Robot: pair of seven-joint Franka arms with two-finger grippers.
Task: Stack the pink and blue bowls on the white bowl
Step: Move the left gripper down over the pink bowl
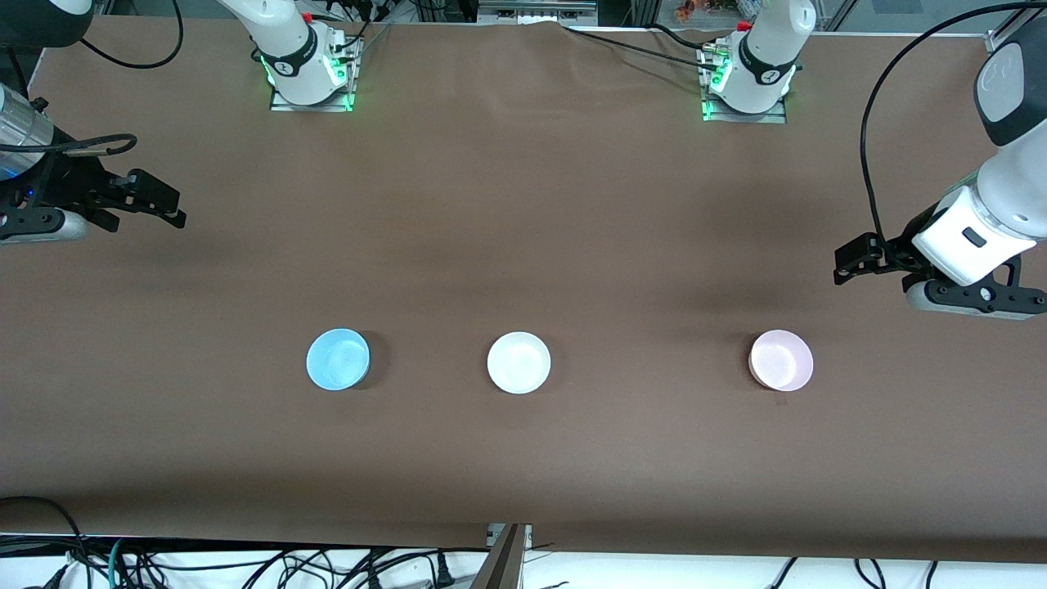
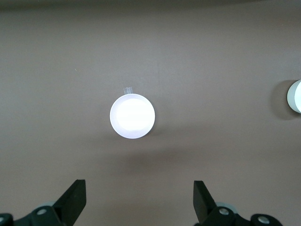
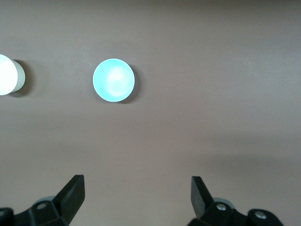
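**A:** Where are your bowls?

**B:** In a row on the brown table (image 1: 523,204): blue bowl (image 1: 338,359) toward the right arm's end, white bowl (image 1: 519,362) in the middle, pink bowl (image 1: 781,360) toward the left arm's end. All sit upright, mouths up; being round, they have no long axis.

**A:** And your grippers?

**B:** The left gripper (image 1: 851,263) and right gripper (image 1: 159,204) hang above the table's ends, fingers spread, holding nothing, likely keeping the bowls unobstructed.

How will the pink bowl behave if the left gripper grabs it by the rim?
The pink bowl looks thin, smooth and shallow, so probably light and stiff, but it may slip or tilt in a rim pinch. The left gripper is open, up near the table's end.
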